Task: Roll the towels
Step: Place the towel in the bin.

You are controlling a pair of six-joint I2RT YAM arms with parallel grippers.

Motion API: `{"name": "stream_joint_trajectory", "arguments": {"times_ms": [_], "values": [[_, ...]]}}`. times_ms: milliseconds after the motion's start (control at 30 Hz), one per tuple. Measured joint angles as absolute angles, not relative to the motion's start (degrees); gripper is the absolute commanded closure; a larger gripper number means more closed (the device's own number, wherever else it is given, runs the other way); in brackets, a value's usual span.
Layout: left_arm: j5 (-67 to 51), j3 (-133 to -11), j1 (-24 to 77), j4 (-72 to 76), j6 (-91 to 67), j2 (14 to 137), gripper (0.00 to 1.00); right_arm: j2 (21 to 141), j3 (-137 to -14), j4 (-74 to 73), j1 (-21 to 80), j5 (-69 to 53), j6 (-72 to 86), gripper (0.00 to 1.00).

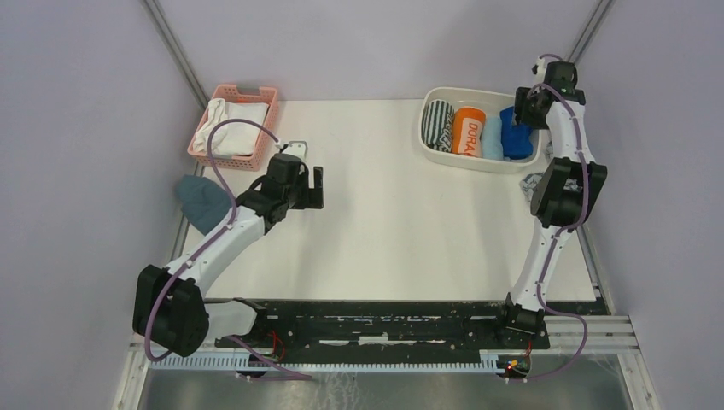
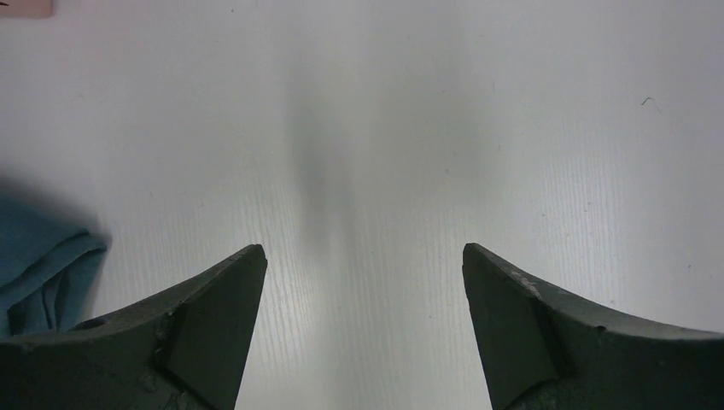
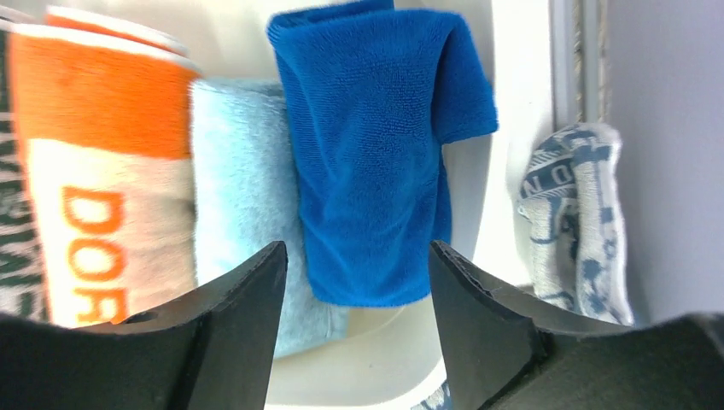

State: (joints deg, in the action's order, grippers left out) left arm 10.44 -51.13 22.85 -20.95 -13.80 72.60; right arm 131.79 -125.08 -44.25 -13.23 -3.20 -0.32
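Note:
A royal blue towel (image 3: 380,154), folded into a loose roll, lies in the right end of the white bin (image 1: 432,141). A rolled light blue towel (image 3: 243,196) lies against its left side. My right gripper (image 3: 356,253) hovers over the royal blue towel (image 1: 515,137), open, with neither finger touching the cloth. The whitish towel with the grey-blue pattern (image 3: 576,222) lies crumpled on the table outside the bin's right wall, partly hidden under my right arm (image 1: 534,182). My left gripper (image 2: 362,249) stands wide open over bare table (image 1: 318,184), holding nothing.
The bin also holds an orange lettered roll (image 1: 468,130) and a dark striped roll (image 1: 438,125). A pink basket (image 1: 265,128) with white cloths stands at the back left. A dull teal-grey cloth (image 1: 203,203) lies beside my left arm. The wall is close behind the bin.

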Motion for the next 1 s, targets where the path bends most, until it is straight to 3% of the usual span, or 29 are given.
{"name": "stream_joint_trajectory", "arguments": {"times_ms": [300,700,1000], "values": [[10.55,-51.13,22.85,-20.91,-13.8,66.59,0.07,119.24,-115.79,-40.38,-13.23,-4.89,-0.05,0.18],[14.79,-50.54,22.85,-20.12,-13.89,54.61,0.03,93.8,-84.84,-32.62,-13.23,-8.78,8.82,0.01],[17.98,-48.73,22.85,-19.7,-15.07,48.27,0.01,68.03,-61.65,-21.52,-13.23,-10.02,18.72,0.0]]}}
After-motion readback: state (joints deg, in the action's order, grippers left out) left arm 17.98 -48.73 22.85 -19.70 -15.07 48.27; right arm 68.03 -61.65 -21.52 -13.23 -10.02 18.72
